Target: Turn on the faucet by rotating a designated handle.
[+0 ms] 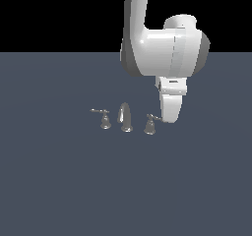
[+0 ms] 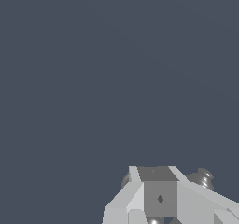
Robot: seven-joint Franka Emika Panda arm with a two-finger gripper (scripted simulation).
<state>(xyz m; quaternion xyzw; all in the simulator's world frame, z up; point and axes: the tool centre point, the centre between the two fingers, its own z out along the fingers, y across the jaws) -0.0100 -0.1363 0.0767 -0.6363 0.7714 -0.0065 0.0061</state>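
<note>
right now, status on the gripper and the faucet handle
Gripper low beside the handle on the exterior view's right; jaw state unclear. Contact cannot be confirmed. Spout and smaller handle stand clear, nothing blocking.

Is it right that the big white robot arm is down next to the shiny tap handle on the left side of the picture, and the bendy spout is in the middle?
Not quite. In the exterior view, the arm is down beside the handle on that view's right, not its left. The spout does stand in the middle, between the two handles.
</note>
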